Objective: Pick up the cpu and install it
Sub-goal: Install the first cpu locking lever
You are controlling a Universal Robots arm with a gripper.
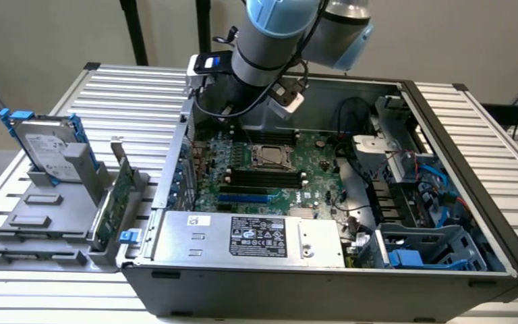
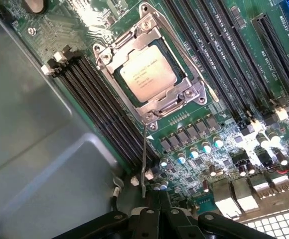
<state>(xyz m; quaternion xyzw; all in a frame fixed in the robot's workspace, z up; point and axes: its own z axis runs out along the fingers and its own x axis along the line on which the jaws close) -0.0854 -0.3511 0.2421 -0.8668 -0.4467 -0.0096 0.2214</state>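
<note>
Nearest, at the bottom of the wrist view, the gripper (image 2: 157, 211) is seen with its black fingers pressed together and nothing pinched. Beyond it, the cpu (image 2: 147, 74) is seated in the motherboard socket (image 2: 184, 94), framed by its metal bracket. In the exterior view, the socket (image 1: 269, 156) is found mid-frame inside the computer case (image 1: 331, 297), below the arm (image 1: 272, 40).

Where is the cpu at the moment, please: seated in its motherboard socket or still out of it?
In. The cpu lies flat inside the socket's metal frame on the motherboard, its silver top showing through the frame's opening.
</note>
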